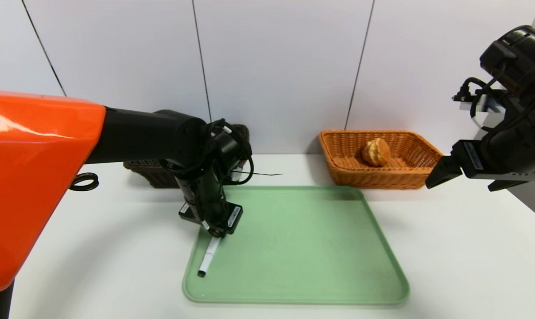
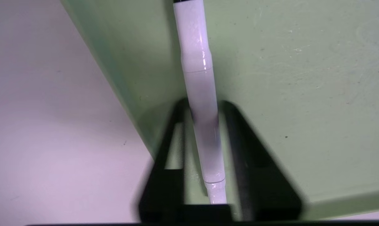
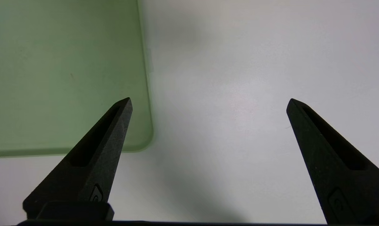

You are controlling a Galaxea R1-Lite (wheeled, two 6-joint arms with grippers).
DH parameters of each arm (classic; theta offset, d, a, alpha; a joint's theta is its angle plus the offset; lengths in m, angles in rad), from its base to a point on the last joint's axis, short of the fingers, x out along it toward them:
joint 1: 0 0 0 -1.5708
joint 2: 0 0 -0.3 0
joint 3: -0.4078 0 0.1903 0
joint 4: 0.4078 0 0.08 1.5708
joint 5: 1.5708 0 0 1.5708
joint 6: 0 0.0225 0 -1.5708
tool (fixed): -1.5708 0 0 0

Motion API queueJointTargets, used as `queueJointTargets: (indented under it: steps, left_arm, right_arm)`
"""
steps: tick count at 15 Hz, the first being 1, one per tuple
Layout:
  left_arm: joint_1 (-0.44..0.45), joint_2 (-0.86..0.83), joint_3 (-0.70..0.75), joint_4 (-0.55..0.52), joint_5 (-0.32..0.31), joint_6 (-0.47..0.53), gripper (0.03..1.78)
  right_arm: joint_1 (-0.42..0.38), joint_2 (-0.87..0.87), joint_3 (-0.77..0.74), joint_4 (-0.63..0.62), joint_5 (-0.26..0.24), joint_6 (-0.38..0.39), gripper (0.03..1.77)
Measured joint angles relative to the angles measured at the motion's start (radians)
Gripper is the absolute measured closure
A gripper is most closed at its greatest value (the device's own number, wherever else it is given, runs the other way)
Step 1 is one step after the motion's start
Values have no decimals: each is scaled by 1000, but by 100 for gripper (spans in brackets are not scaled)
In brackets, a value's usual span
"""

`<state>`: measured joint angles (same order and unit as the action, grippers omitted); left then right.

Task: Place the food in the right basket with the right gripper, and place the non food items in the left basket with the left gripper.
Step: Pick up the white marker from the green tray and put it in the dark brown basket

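A white marker [image 1: 207, 259] with a black tip lies on the left edge of the green tray [image 1: 303, 248]. My left gripper [image 1: 214, 232] is down on its far end. In the left wrist view the gripper [image 2: 204, 103] is shut on the marker [image 2: 195, 47], a finger pressing each side of the barrel. A bread roll [image 1: 376, 152] sits in the orange right basket [image 1: 374, 179]. The dark left basket [image 1: 152, 173] stands behind my left arm, mostly hidden. My right gripper [image 1: 460, 181] hovers open and empty to the right of the orange basket, above bare table [image 3: 209, 100].
The tray [image 2: 302, 78] holds nothing else that I can see; its near right corner [image 3: 51, 62] shows in the right wrist view. White table [image 1: 449, 266] lies all round it, and a white panelled wall stands behind the baskets.
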<state>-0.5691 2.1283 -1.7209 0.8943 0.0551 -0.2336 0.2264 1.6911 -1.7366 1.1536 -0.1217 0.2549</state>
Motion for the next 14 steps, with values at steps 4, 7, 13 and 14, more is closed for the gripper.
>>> queueJointTargets:
  steps: [4,7,13,14]
  left_arm:
    - [0,0,0,-1,-1,-2,165]
    - [-2,-3,-1,0,-2,-1,165]
    - [-51,-66,-13,28,-15,-15,165]
    - [-68,-86,-14,32,-23,-25,165]
  right_arm:
    - [-1,-5,1,1,-2,0,10]
    - [-1,-10,1,1,0,3,10]
    - [0,-28,3,3,6,0,10]
    - [0,-30,4,4,6,-1,10]
